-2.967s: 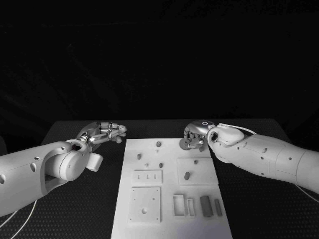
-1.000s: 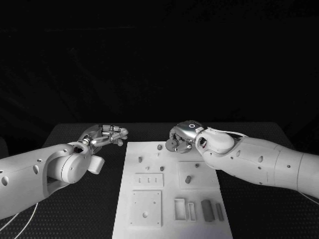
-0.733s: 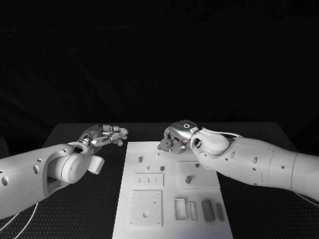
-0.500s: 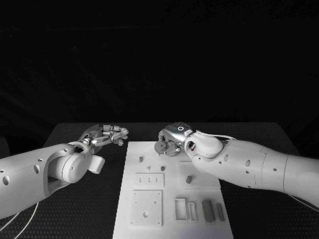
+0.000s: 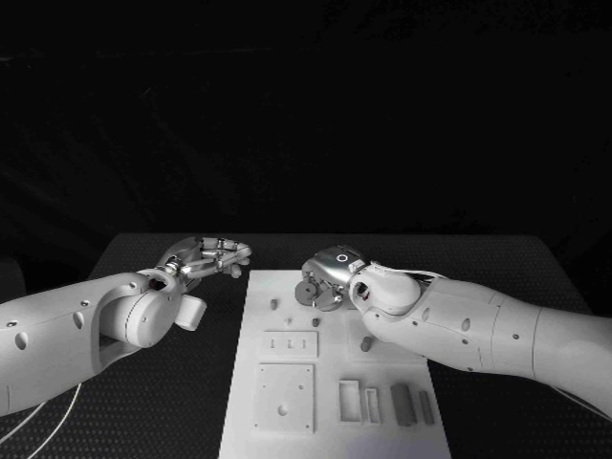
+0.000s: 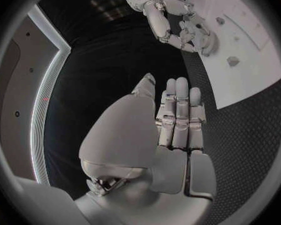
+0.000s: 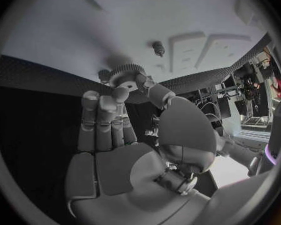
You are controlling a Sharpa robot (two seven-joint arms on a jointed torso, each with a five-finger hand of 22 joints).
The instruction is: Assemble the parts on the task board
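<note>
Black table (image 5: 141,258) carries the task board (image 5: 327,382); we find the right hand (image 5: 323,279) pinching a gear (image 7: 125,75) (likely for seating) just above it, the left hand (image 5: 209,256) empty, fingers apart.

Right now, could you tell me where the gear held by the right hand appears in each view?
Head view: gear under the right hand, over the task board.
Left wrist view: hidden among the right hand's fingers.
Right wrist view: gear at the fingertips.
Shared landmark: the task board.
</note>
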